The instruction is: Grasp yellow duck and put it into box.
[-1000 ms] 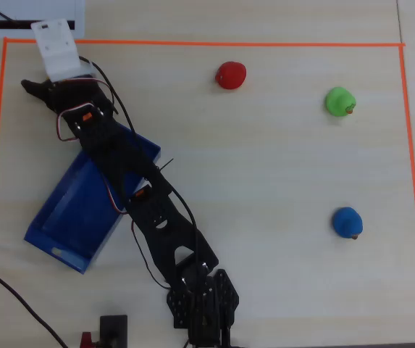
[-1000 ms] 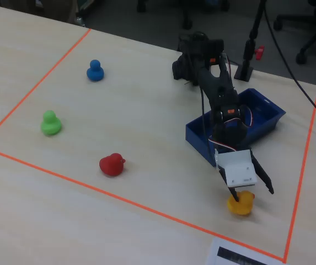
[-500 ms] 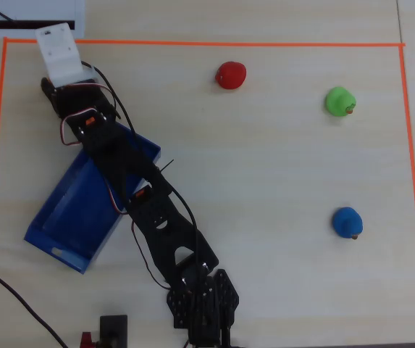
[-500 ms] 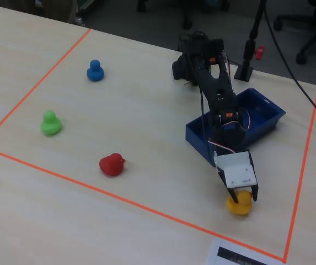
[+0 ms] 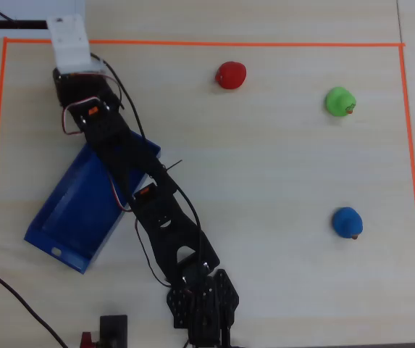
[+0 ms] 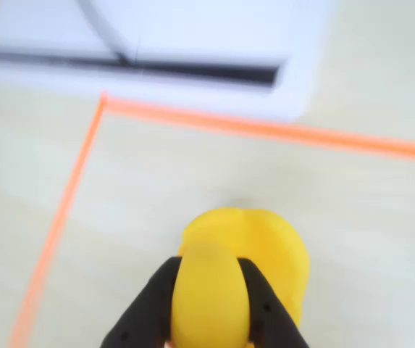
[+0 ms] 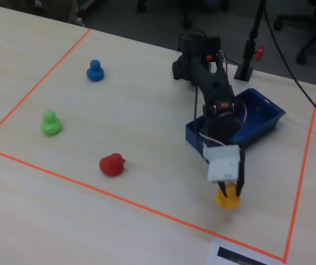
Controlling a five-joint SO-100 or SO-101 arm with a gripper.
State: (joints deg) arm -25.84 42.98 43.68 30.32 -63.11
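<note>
The yellow duck (image 6: 258,250) is near the corner of the orange tape, just off the table in the fixed view (image 7: 228,200). My gripper (image 6: 208,267) is shut on it, one black finger (image 6: 153,304) on each side of its head. In the fixed view the gripper (image 7: 229,190) reaches down onto the duck from under the white wrist mount (image 7: 224,163). In the overhead view that mount (image 5: 72,43) hides the duck and the fingers. The blue box (image 5: 69,217) (image 7: 260,117) lies under the arm's middle, a short way from the duck.
A red duck (image 5: 230,75), a green duck (image 5: 340,101) and a blue duck (image 5: 347,222) stand apart on the table. Orange tape (image 5: 193,43) frames the work area. A white paper label (image 6: 193,51) lies just outside the tape corner.
</note>
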